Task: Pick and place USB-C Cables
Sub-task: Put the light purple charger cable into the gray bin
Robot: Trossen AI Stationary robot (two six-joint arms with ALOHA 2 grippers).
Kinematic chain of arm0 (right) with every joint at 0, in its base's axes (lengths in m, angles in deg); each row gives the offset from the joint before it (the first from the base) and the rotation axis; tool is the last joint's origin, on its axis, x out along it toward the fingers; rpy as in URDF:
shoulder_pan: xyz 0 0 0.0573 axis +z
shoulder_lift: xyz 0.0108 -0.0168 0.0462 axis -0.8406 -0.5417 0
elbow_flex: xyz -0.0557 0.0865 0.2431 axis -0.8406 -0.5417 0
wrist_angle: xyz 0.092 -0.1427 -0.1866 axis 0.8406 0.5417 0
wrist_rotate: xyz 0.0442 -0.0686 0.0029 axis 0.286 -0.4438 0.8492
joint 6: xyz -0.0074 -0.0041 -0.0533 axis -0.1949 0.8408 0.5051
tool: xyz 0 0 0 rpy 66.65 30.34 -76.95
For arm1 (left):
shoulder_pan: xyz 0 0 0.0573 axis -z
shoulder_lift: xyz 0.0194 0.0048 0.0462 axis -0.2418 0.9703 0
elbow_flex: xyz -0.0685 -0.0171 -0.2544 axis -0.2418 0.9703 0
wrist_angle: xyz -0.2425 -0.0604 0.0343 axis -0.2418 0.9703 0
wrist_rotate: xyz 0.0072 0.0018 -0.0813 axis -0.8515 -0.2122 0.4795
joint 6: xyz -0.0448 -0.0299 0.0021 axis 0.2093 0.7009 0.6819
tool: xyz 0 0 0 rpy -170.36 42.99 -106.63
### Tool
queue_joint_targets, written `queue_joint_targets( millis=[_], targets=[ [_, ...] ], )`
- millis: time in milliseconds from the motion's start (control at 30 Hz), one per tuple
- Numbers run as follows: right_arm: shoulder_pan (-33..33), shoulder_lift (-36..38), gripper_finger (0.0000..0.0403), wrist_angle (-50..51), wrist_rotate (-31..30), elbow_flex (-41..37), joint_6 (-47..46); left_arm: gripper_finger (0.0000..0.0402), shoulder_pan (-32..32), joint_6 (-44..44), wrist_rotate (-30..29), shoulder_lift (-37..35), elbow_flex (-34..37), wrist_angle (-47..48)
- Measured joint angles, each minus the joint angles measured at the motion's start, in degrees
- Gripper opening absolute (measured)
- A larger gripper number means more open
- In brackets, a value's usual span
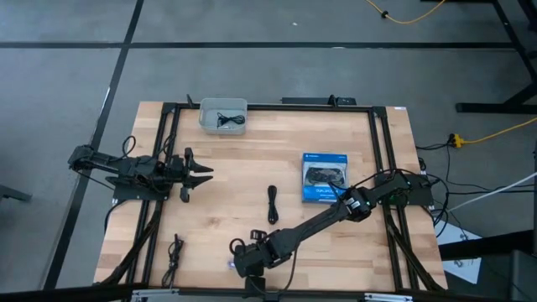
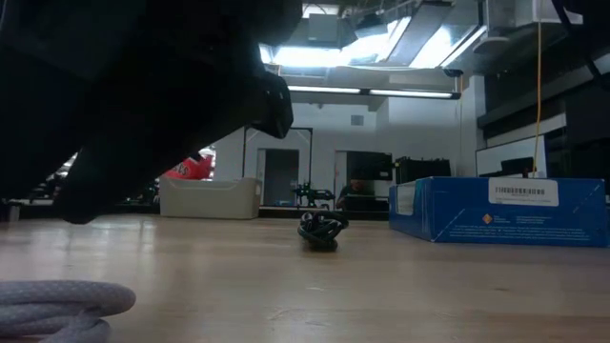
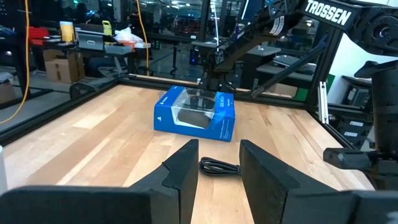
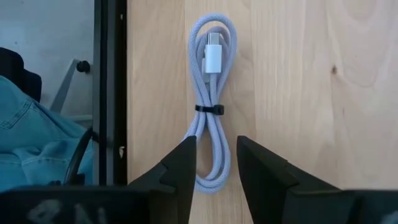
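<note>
A silvery-grey cable bundle (image 4: 211,99), tied at its middle, lies flat by the table's near edge (image 1: 230,265) and shows close up in the low view (image 2: 57,303). My right gripper (image 4: 216,143) hangs over it (image 1: 241,260), open, pointing down. Its fingers stand on either side of the bundle's loop end, apart from it. A black cable (image 1: 273,204) lies mid-table (image 2: 321,232) (image 3: 219,167). Another black one (image 1: 174,250) rests by the left rail. A third sits in the clear bin (image 1: 223,115). My left gripper (image 1: 200,174) waits open at the table's left (image 3: 217,165).
The flat blue controller box (image 1: 325,177) lies right of centre (image 2: 515,210) (image 3: 196,112). Black frame rails (image 1: 155,210) run along the table's sides, and one (image 4: 111,93) passes close beside the silvery cable. My right arm (image 1: 336,210) stretches diagonally across the near right of the table.
</note>
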Motion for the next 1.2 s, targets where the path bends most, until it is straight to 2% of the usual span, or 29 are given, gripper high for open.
queue_joint_targets(
  millis=[500, 767, 1200],
  targets=[
    [0.0, -1.36, 0.0119, -0.63, -0.15, 0.0, 0.46, 0.011, 0.0, -0.02, -0.02, 0.0, 0.0, 0.0],
    [0.28, -1.62, 0.0119, -6.79, 1.21, 0.0, 0.68, 0.011, 0.0, -0.02, -0.04, -0.01, 0.0, 0.0],
    [1.18, -5.06, 0.0119, -7.35, -1.08, 0.35, 1.7, 0.011, -0.01, -0.02, -0.04, -0.01, 0.0, -0.02]
  ],
)
